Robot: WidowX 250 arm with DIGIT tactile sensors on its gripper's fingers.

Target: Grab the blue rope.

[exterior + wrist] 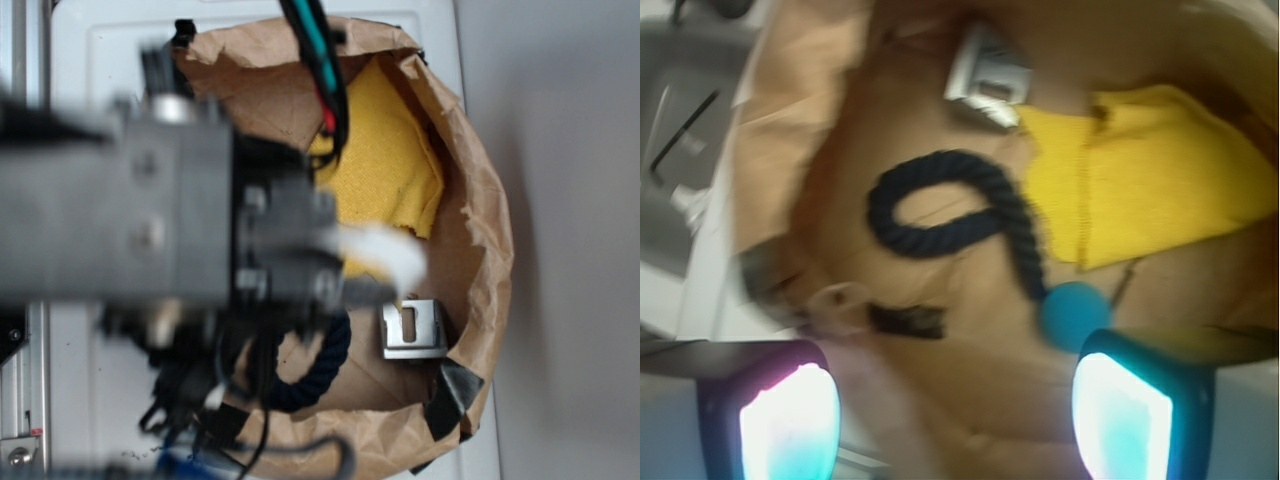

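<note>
The blue rope (950, 205) is a thick navy twisted cord curled like a hook, lying on the brown paper inside the bag. In the exterior view only a curved stretch of the blue rope (322, 368) shows below the blurred arm. My gripper (955, 415) hangs above the bag floor, short of the rope, open with nothing between its glowing pads (790, 425). In the exterior view the gripper (385, 272) is blurred, over the middle of the bag.
A crumpled brown paper bag (480, 230) holds everything. A yellow cloth (1140, 180) lies beside the rope, a light blue ball (1075, 315) sits at the rope's end near my right finger, and a silver metal clip (985, 78) lies beyond the rope.
</note>
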